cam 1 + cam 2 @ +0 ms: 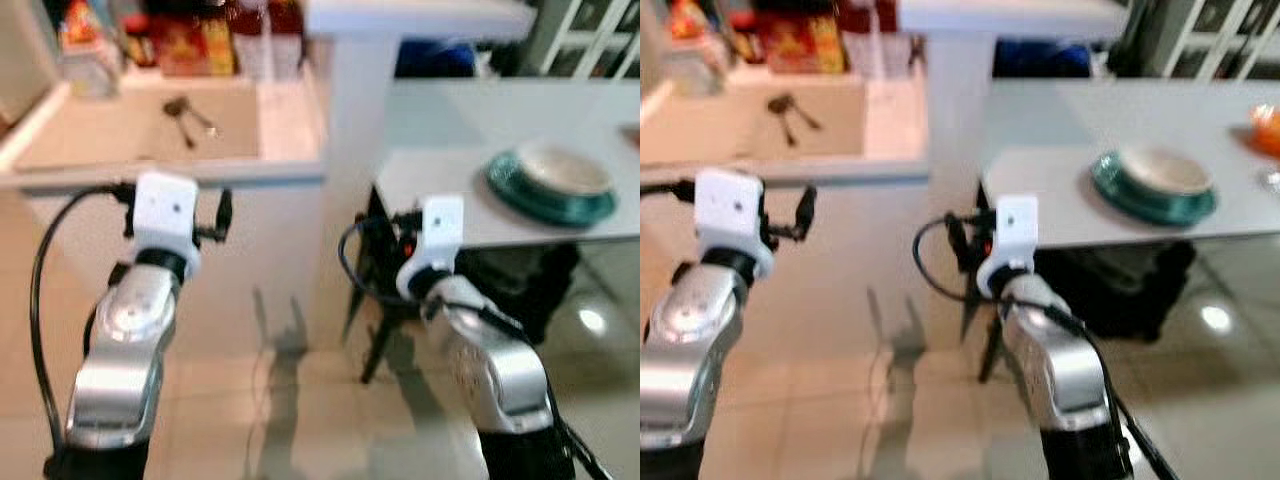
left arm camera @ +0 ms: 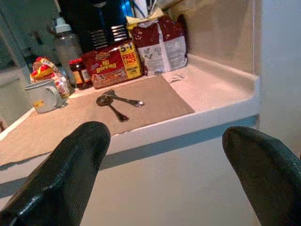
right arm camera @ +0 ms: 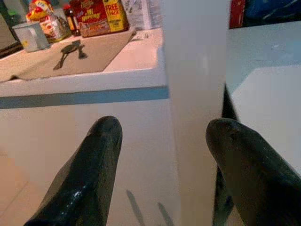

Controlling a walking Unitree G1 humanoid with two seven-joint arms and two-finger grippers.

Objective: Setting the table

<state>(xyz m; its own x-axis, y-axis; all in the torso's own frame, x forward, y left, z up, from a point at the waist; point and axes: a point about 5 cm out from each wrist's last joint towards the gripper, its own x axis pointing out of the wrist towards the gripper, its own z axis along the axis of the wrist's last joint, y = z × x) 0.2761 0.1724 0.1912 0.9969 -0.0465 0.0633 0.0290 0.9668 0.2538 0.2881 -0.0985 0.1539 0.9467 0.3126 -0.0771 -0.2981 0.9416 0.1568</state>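
Ahead of us, low on the left, stands a pale tabletop [image 1: 290, 175] whose near edge runs level with our left gripper [image 2: 164, 174]; that gripper hangs just before this edge with its jaws spread wide and nothing between them. On a tan mat [image 2: 141, 101] toward the back of this tabletop lie two spoons [image 2: 115, 101], touching and crossed at the bowls, roughly mid-mat. Behind them, along the far edge, we see a red noodle pack [image 2: 110, 63], a dark red bag [image 2: 160, 44], a small jar [image 2: 77, 73], a clear bottle [image 2: 68, 44] and, nearer the far left corner, a grey mug [image 2: 42, 96]. A white pillar [image 3: 195, 94] rises at the right end of this tabletop. Our right gripper [image 3: 164, 169] is held in front of that pillar, its jaws also wide apart and holding nothing. To the right, a second grey tabletop [image 1: 450, 190] carries a teal plate [image 1: 550, 195] near its front edge, with a cream bowl [image 1: 565, 168] sitting on it. Farther right on it in the right eye view an orange thing [image 1: 1268, 130] is cut off by the frame; we cannot tell what it is
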